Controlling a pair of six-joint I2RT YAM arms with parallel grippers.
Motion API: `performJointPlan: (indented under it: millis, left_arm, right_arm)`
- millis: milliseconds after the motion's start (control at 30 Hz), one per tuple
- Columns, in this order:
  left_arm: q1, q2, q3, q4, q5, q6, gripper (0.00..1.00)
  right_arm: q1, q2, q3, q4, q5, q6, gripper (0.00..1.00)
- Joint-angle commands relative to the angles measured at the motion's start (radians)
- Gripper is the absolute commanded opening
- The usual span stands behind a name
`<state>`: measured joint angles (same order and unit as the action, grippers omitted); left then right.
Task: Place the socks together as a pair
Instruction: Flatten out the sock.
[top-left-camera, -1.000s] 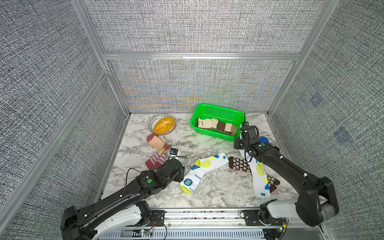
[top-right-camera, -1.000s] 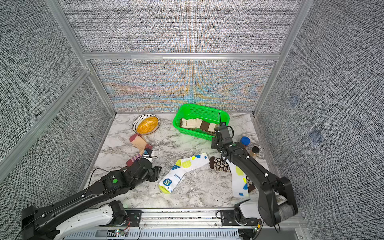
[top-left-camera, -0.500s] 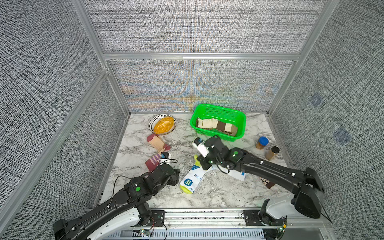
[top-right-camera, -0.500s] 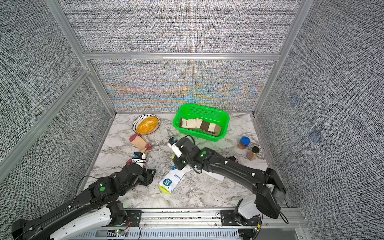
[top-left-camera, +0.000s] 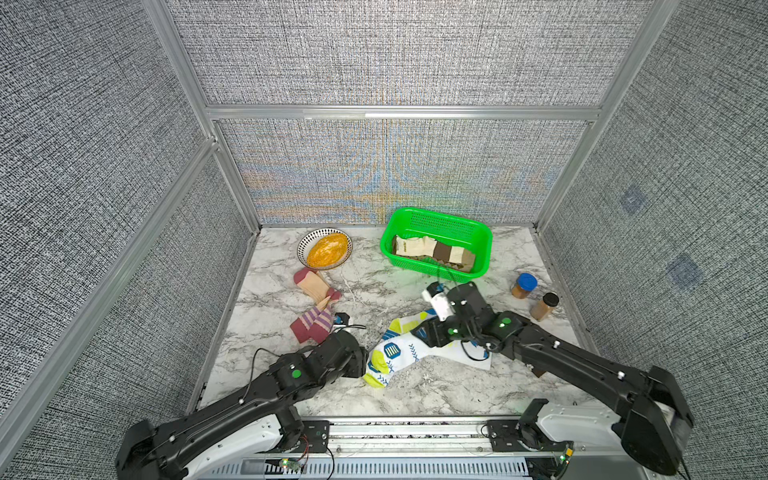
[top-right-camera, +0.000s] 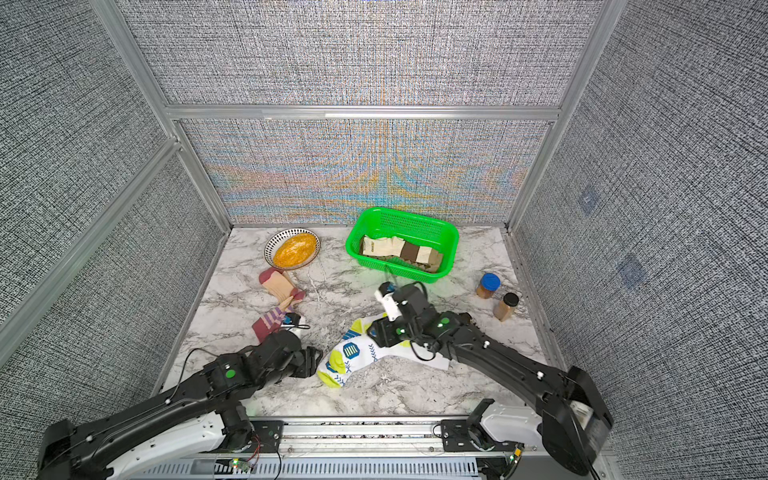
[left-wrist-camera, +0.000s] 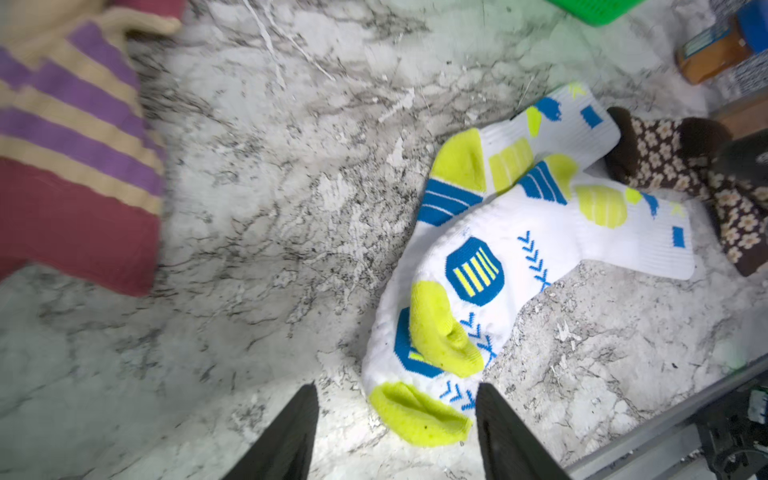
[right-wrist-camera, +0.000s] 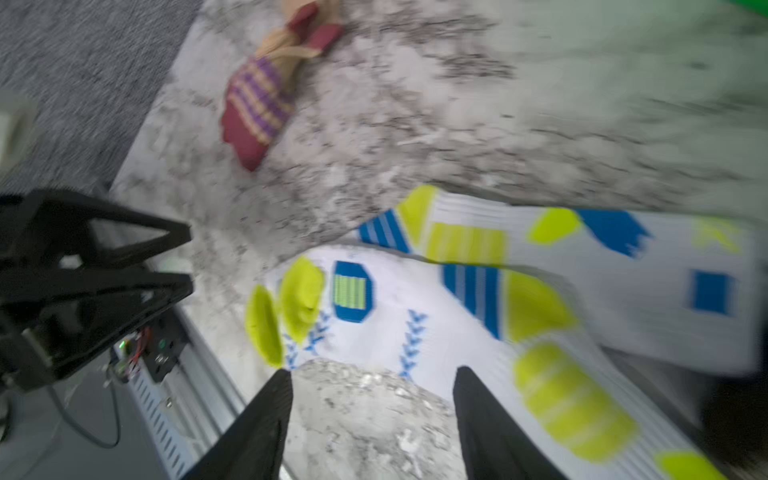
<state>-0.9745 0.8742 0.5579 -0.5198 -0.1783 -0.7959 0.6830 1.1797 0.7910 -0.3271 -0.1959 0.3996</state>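
Note:
Two white socks with lime spots lie overlapped at the front middle of the marble table: the upper sock partly covers the lower one. My left gripper is open by their lime toes, which show between its fingers. My right gripper hangs open over the socks' middle and holds nothing. Two maroon-peach striped socks lie at the left. A brown daisy sock sits beside the white cuffs.
A green basket at the back holds cream socks with a brown band. A striped bowl of orange food stands back left. Two jars stand at the right. Panel walls enclose three sides.
My right arm swung from the right side to the middle, laid the second white sock over the first, and its gripper opened. My left arm slid toward the socks' toes.

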Motion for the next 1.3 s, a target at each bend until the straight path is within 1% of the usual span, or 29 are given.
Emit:
performJointPlan:
  millis: [0,33,133,167,267,367,467,600,700,767,900,967,1100,1167,1233,1267]
  left_arm:
    - [0.0,0.122,0.065,0.071,0.082,0.04,0.63]
    - [0.0,0.162,0.094,0.066,0.087,0.057,0.63]
    - [0.0,0.312,0.182,0.026,0.07,0.075,0.61]
    - [0.0,0.361,0.211,0.001,0.067,0.097,0.6]
    - [0.001,0.457,0.245,0.001,0.08,0.12,0.59]
    - [0.005,0.514,0.253,-0.005,0.077,0.119,0.57]
    - [0.007,0.525,0.24,0.002,0.072,0.111,0.57]
    - [0.007,0.511,0.225,0.003,0.06,0.097,0.57]
    - [0.008,0.51,0.212,0.035,0.073,0.083,0.57]
    - [0.008,0.533,0.212,0.04,0.089,0.097,0.57]
    - [0.008,0.546,0.188,0.075,0.113,0.095,0.55]
    - [0.008,0.552,0.186,0.084,0.115,0.097,0.51]
    - [0.007,0.562,0.187,0.097,0.11,0.105,0.36]
    - [0.008,0.568,0.194,0.088,0.108,0.118,0.24]
    - [0.008,0.557,0.189,0.092,0.102,0.12,0.13]
    - [0.008,0.547,0.189,0.091,0.103,0.12,0.1]
  right_arm:
    - [-0.138,-0.107,-0.126,-0.089,0.1,0.119,0.63]
    - [-0.177,-0.136,-0.151,-0.099,0.131,0.13,0.63]
    - [-0.271,-0.165,-0.22,-0.107,0.166,0.158,0.63]
    - [-0.299,-0.167,-0.241,-0.1,0.152,0.163,0.63]
    - [-0.337,-0.147,-0.287,-0.065,0.144,0.17,0.63]
    - [-0.342,-0.097,-0.276,-0.079,0.144,0.169,0.62]
    - [-0.343,-0.066,-0.283,-0.074,0.166,0.179,0.61]
    - [-0.342,-0.055,-0.276,-0.102,0.228,0.202,0.61]
    - [-0.341,-0.066,-0.277,-0.118,0.298,0.235,0.61]
    - [-0.342,-0.057,-0.273,-0.13,0.33,0.247,0.61]
    - [-0.336,-0.016,-0.264,-0.146,0.354,0.26,0.61]
    - [-0.332,-0.008,-0.268,-0.141,0.351,0.258,0.61]
    - [-0.325,0.007,-0.288,-0.119,0.329,0.265,0.57]
    - [-0.324,0.004,-0.315,-0.088,0.3,0.269,0.49]
    - [-0.325,-0.014,-0.325,-0.066,0.289,0.276,0.34]
    - [-0.325,-0.028,-0.327,-0.057,0.282,0.275,0.3]
